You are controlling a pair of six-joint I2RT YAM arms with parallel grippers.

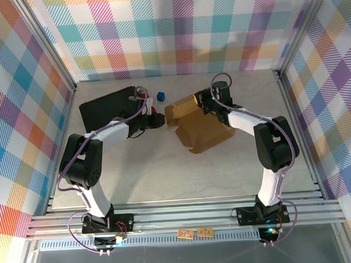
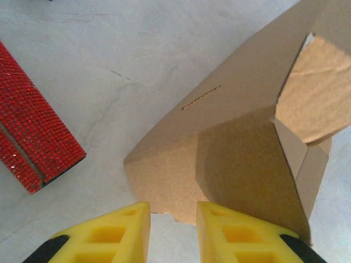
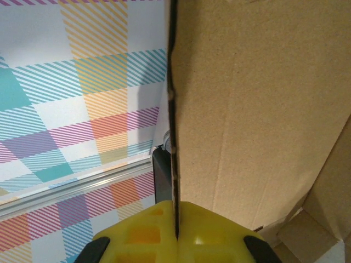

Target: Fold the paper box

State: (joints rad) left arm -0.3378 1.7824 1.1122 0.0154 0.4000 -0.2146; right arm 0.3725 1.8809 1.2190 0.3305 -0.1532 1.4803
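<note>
The paper box (image 1: 200,129) is a brown cardboard sheet lying partly folded mid-table, with one panel raised at its far left. In the left wrist view its flap (image 2: 181,175) lies just ahead of my left gripper (image 2: 173,211). The yellow fingers (image 2: 230,230) stand apart with bare table between them, so the gripper is open and holds nothing. From above, that left gripper (image 1: 162,120) sits at the box's left edge. My right gripper (image 1: 204,101) is at the box's far side. It is shut on the edge of an upright cardboard panel (image 3: 247,109), pinched between the yellow fingertips (image 3: 176,211).
A black flat case (image 1: 107,108) lies at the back left under my left arm. A small blue cube (image 1: 160,96) sits behind the box. A red glittery object (image 2: 33,142) lies left of my left gripper. Checked walls close off the table.
</note>
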